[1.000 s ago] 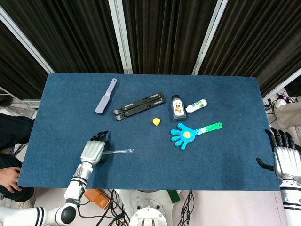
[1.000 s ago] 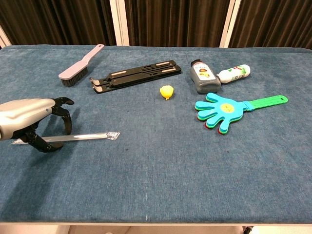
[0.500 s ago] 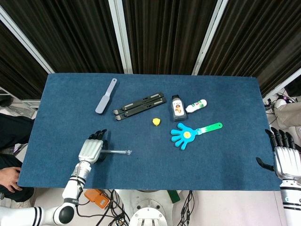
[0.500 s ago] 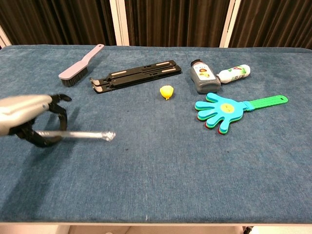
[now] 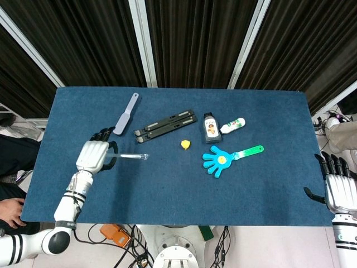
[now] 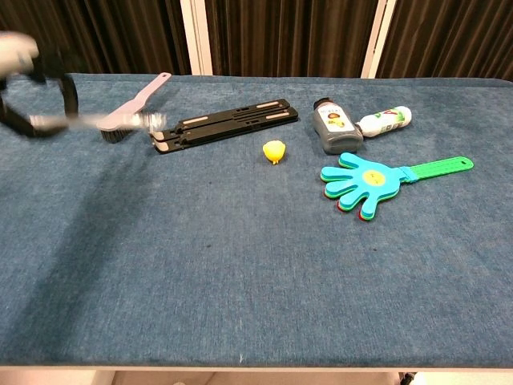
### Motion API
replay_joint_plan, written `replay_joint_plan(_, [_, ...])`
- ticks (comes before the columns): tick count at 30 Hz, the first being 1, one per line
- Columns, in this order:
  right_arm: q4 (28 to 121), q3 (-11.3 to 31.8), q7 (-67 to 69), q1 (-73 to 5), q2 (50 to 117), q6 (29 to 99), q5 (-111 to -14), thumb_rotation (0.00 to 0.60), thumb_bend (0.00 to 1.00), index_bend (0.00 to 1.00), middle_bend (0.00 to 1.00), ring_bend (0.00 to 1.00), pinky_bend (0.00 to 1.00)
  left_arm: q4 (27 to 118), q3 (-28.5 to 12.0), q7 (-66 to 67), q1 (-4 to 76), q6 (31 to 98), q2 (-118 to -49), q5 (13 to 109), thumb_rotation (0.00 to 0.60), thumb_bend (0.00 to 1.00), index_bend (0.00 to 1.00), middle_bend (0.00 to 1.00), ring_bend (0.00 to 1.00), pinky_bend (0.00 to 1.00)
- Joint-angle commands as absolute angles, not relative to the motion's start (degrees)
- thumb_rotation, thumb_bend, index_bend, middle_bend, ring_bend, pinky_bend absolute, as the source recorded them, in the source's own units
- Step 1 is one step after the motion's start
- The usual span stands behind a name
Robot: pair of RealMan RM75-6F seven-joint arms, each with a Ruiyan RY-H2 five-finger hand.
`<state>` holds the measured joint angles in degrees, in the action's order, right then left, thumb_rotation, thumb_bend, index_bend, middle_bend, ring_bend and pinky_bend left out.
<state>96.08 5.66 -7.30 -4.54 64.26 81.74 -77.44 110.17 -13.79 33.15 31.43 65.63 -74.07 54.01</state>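
Left hand [image 5: 95, 154] has lifted and swung toward 11 o'clock since a second ago, taking the clear plastic-wrapped stick [image 5: 133, 157] off the cloth with it. Fingers are curled round the stick's near end; the rest pokes out toward 3 o'clock from the hand, roughly level, tip free in the air. In chest view the hand [image 6: 28, 84] is blurred at top left, so grip detail can't be read there. The stick's tip now sits just short of the grey brush [image 5: 125, 113] and the black folding stand [image 5: 165, 125], both at about 1–2 o'clock from the hand. My read: keep the grip firm and the stick level, move slower, and watch the tip near the brush. Right hand [image 5: 339, 187] idles at the table's [image 5: 268, 111] right edge, fingers apart, holding nothing.
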Motion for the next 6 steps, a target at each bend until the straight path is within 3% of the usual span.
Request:
replay_joint_plan(1, [96.1, 5.7, -7.3, -4.5, 64.2, 81.7, -77.3, 0.6, 0.29, 0.17, 0.11, 0.09, 0.06, 113.9, -17.4, 33.0, 34.1, 64.4, -69.1, 52.7, 0.6, 0.44, 0.56, 0.04, 0.0, 0.15])
replay_joint_plan(6, [96.1, 5.7, -7.3, -4.6, 64.2, 81.6, -77.4, 0.6, 0.29, 0.17, 0.11, 0.09, 0.06, 117.7, -19.0, 32.8, 35.8, 63.7, -64.7, 49.6, 0.6, 0.44, 0.56, 0.04, 0.0, 0.15])
